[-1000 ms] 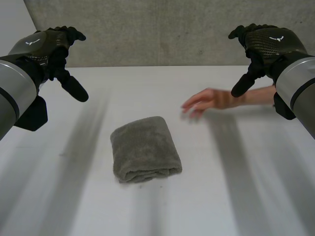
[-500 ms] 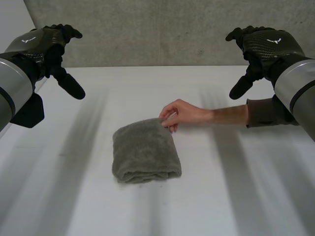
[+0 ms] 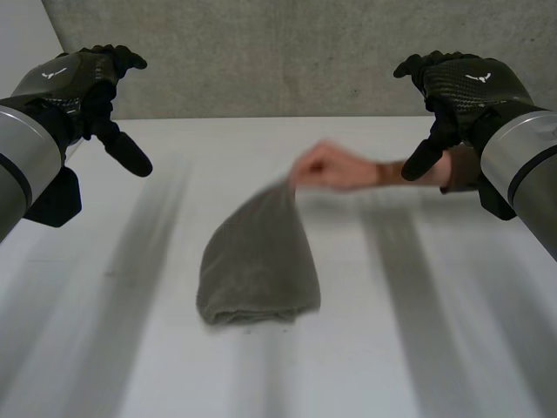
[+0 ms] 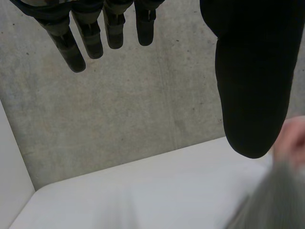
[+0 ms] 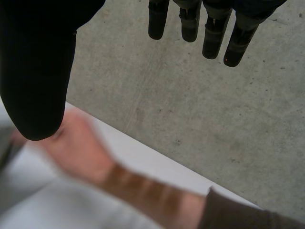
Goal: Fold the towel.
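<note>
Grey concrete wall (image 3: 261,52) backs a white counter (image 3: 261,374), seen from the head view. A grey-green terry towel (image 3: 257,261), folded into a thick pad, lies near the middle of the counter, between the two arms. Its near folded edge rests flat, while its far corner is drawn up to a point and pinched by a person's hand (image 3: 326,167) that reaches in from the robot's right side; the hand and the towel's raised tip are blurred.

The left robot hand (image 3: 74,83) hangs in the air over the left part of the counter, well apart from the towel. In the left wrist view its fingers (image 4: 71,52) are straight and spread from the thumb, holding nothing (image 4: 252,71), with the blurred towel (image 4: 271,200) and the person's hand (image 4: 290,138) beyond the thumb.

The right robot hand (image 3: 466,83) hangs likewise over the right part, above the person's arm. In the right wrist view it is spread wide and empty (image 5: 38,71). Under its palm pass the person's hand (image 5: 78,143), a bare forearm (image 5: 152,195) and a dark brown sleeve (image 5: 248,214).
</note>
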